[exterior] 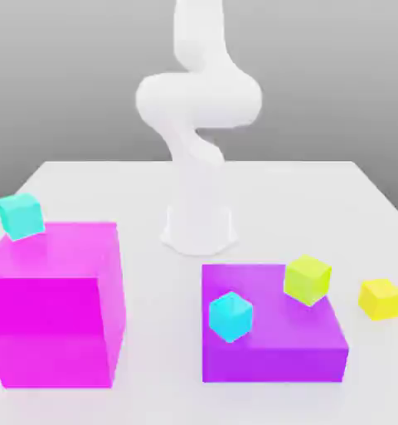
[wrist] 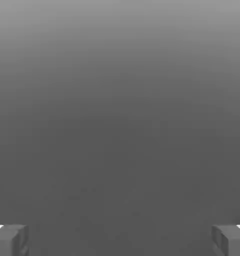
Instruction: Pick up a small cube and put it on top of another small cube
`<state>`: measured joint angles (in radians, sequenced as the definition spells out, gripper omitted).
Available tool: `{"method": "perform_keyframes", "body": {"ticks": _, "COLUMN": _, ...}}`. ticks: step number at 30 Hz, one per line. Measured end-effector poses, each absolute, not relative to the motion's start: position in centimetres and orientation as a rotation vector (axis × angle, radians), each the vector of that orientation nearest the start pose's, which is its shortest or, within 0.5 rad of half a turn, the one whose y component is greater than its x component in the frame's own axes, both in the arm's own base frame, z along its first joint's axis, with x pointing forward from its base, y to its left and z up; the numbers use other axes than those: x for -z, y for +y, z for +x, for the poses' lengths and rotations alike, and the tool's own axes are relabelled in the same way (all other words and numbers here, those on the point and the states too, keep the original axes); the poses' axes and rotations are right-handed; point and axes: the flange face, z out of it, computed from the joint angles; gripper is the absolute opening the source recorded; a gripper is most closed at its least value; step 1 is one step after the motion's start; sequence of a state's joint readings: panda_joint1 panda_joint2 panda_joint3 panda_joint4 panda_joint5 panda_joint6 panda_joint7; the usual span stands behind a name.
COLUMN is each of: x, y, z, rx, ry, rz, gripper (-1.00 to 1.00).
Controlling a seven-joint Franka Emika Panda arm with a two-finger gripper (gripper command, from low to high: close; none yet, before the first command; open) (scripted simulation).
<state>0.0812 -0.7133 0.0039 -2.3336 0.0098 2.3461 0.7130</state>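
A smooth, matt white table [exterior: 318, 191] carries a glossy white robot arm [exterior: 198, 100] with a plastic look. The tall magenta block [exterior: 53, 324] and flat purple block [exterior: 273, 344] appear smooth with a soft sheen, as do the cyan cubes [exterior: 21, 215] [exterior: 230, 315] and yellow cubes [exterior: 307, 279] [exterior: 381, 298]. Matt grey fingertips [wrist: 9, 241] look smooth.

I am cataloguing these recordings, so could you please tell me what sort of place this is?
Most likely a simulated tabletop test scene, not a real room: a plain white table against a featureless grey backdrop, flat-shaded large magenta block and low purple block, and small cyan cube and yellow-green cube resting on them.
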Motion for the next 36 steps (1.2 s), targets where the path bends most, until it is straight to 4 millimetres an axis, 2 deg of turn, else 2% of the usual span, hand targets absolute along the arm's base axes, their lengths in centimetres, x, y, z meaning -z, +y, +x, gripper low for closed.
{"method": "perform_keyframes", "body": {"ticks": 4, "x": -59.1, "y": 9.7, "z": 41.3, "rx": 0.789, "ry": 0.491, "rz": -2.745, "gripper": 0.0}}
{"method": "perform_keyframes", "body": {"ticks": 6, "x": -55.2, "y": 13.1, "z": 42.1, "rx": 0.715, "ry": 0.311, "rz": -2.812, "gripper": 0.0}}
{"method": "perform_keyframes", "body": {"ticks": 9, "x": -49.2, "y": 18.1, "z": 42.1, "rx": 0.603, "ry": 0.03, "rz": -2.888, "gripper": 0.0}}
{"method": "perform_keyframes", "body": {"ticks": 11, "x": -45.2, "y": 21.3, "z": 41.3, "rx": 0.527, "ry": -0.164, "rz": -2.921, "gripper": 0.0}}
{"method": "perform_keyframes", "body": {"ticks": 14, "x": -39.1, "y": 25.6, "z": 39.2, "rx": 0.411, "ry": -0.462, "rz": -2.944, "gripper": 0.0}}
{"method": "perform_keyframes", "body": {"ticks": 17, "x": -33.1, "y": 29.2, "z": 36.0, "rx": 0.294, "ry": -0.763, "rz": -2.933, "gripper": 0.0}}
{"method": "perform_keyframes", "body": {"ticks": 19, "x": -29.3, "y": 31.9, "z": 32.6, "rx": 0.213, "ry": -0.997, "rz": -2.895, "gripper": 0.0}}
{"method": "perform_keyframes", "body": {"ticks": 22, "x": -23.7, "y": 33.8, "z": 28.1, "rx": 0.094, "ry": -1.301, "rz": -2.824, "gripper": 0.0}}
{"method": "perform_keyframes", "body": {"ticks": 24, "x": -20.5, "y": 34.0, "z": 25.9, "rx": 0.027, "ry": -1.446, "rz": -2.781, "gripper": 0.0}}
{"method": "perform_keyframes", "body": {"ticks": 29, "x": -14.6, "y": 34.0, "z": 25.2, "rx": 0.001, "ry": -1.497, "rz": -2.761, "gripper": 0.0}}
{"method": "perform_keyframes", "body": {"ticks": 30, "x": -13.7, "y": 34.0, "z": 25.1, "rx": 0.0, "ry": -1.497, "rz": -2.761, "gripper": -1.0}}
{"method": "perform_keyframes", "body": {"ticks": 36, "x": -13.2, "y": 33.9, "z": 25.1, "rx": -0.002, "ry": -1.498, "rz": -2.762, "gripper": -1.0}}
